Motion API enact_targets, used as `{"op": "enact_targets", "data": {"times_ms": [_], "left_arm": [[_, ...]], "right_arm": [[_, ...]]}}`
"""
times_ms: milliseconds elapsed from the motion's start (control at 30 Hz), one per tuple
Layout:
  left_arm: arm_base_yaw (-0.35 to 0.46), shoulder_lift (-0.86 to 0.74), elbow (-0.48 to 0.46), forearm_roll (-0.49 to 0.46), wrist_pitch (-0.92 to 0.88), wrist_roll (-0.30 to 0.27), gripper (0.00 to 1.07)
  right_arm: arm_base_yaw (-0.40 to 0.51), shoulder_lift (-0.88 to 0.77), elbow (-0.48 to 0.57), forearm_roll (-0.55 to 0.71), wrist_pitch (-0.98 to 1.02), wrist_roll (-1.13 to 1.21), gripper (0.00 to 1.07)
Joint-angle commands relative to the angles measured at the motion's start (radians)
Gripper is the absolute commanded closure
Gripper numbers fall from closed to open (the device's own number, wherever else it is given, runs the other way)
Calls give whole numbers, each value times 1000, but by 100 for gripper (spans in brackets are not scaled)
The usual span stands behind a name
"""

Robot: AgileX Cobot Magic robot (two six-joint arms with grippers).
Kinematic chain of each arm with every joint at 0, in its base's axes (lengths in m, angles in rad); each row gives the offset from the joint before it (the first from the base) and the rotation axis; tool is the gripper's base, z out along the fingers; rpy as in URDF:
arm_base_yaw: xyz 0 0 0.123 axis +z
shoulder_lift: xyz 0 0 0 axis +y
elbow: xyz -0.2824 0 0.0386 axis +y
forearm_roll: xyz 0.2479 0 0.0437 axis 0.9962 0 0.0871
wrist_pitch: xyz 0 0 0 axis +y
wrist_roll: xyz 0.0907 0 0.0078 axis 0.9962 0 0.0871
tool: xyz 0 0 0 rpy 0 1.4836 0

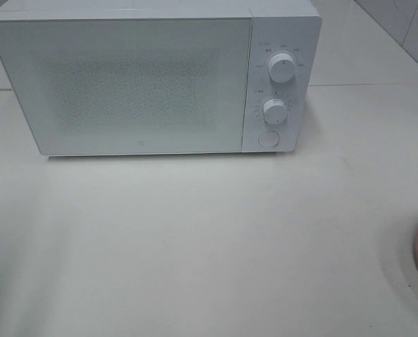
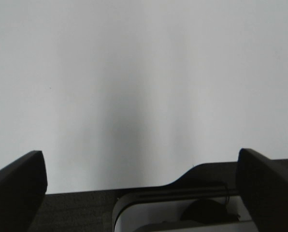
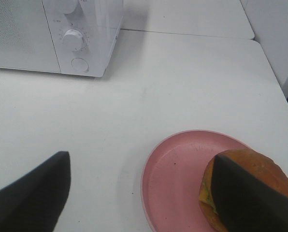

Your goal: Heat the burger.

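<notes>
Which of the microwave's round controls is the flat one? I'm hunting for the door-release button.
The lowest one, under the two protruding knobs: it sits flush with the panel.

This looks like a kitchen set up for trying things out. A white microwave [image 1: 153, 77] with two round knobs [image 1: 282, 67] stands on a plain white surface [image 1: 195, 239], and a pink plate [image 3: 178, 179] holds a burger [image 3: 248, 166].

A white box-shaped microwave oven [image 1: 153, 77] with a closed speckled glass door, two round white dials and a round button stands on the pale counter [image 1: 195, 246]. A flat pink plate [image 3: 178, 174] lies well apart, near the counter's right edge.
</notes>
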Motion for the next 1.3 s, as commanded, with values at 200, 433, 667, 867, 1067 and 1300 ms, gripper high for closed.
{"op": "enact_targets", "data": {"times_ms": [200,433,667,867,1067,1300], "left_arm": [[4,-134,31,54,62,-87,8],[4,-293,33,58,62,-86,8],[4,-451,33,56,62,-86,8],[4,-588,33,56,61,-85,8],[4,-719,33,52,60,-85,8],[4,-755,33,48,59,-85,8]], "right_arm": [[-5,-25,3,3,-16,-6,32],[-5,-25,3,3,-16,-6,32],[-5,-25,3,3,-16,-6,32],[-5,-25,3,3,-16,-6,32],[-5,-25,3,3,-16,-6,32],[-5,-24,3,3,-16,-6,32]]}}
